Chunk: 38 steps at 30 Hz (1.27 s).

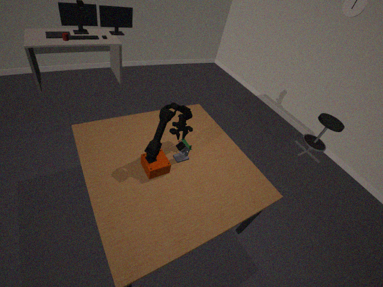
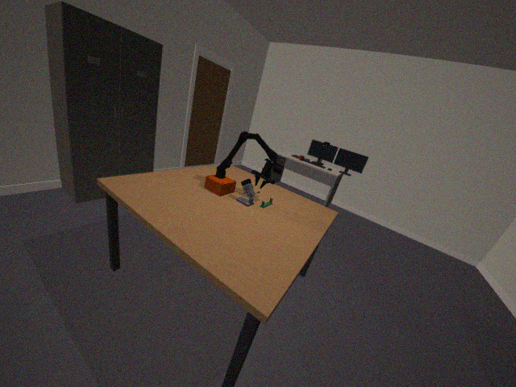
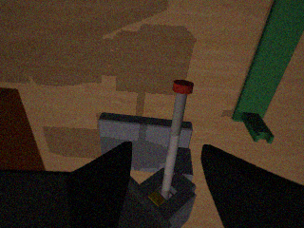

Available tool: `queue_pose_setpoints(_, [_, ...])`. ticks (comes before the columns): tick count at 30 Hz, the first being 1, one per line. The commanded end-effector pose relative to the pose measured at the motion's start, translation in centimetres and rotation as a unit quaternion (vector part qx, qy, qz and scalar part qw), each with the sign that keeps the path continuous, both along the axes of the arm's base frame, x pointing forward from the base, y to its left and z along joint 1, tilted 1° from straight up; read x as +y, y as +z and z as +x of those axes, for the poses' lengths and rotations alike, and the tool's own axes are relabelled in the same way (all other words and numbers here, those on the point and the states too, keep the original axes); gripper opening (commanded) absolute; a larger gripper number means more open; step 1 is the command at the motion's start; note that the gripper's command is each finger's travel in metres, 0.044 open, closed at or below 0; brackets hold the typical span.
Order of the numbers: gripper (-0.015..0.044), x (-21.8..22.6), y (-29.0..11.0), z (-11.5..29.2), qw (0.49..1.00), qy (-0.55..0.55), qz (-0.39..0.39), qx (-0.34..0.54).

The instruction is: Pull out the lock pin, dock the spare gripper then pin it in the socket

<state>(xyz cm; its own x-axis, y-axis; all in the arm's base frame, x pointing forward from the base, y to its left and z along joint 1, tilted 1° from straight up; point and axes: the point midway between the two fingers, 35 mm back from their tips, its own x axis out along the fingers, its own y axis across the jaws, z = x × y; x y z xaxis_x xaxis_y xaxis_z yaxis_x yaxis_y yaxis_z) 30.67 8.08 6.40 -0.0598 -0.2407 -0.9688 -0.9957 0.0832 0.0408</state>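
The grey mount (image 1: 181, 158) (image 2: 244, 201) (image 3: 119, 128) stands beside the robot base. A grey body with a dark end (image 1: 180, 144) (image 2: 247, 183), apparently the spare gripper, leans tilted on top of the mount. The lock pin (image 3: 177, 116) is a pale rod with a red head. Its lower end goes into the dark socket block, and much of its length sticks out. How far it passes through is hidden. My gripper (image 1: 181, 139) (image 2: 259, 186) (image 3: 166, 150) is open above the mount, with nothing held. In the wrist view the pin shows between the fingers.
An empty green cradle (image 1: 186, 144) (image 2: 266, 203) (image 3: 273, 62) rests on the table beside the mount. The orange robot base (image 1: 156, 165) (image 2: 219, 185) (image 3: 16, 135) is on the mount's other side. The table's far edge lies beyond them.
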Motion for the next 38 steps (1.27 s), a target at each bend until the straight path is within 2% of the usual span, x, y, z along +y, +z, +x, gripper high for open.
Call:
queue_pose_setpoints(1, [0.02,0.64,0.84,0.04,1.0,0.0,0.001,0.0])
queue_pose_setpoints(6, [0.02,1.32,1.81,0.08,1.0,0.002,0.0,0.0])
queue_pose_setpoints(15, [0.0436,0.82,1.16,0.05,1.0,0.003,-0.001,0.0])
queue_pose_setpoints(38, [0.044,0.82,1.16,0.05,1.0,0.003,-0.001,0.0])
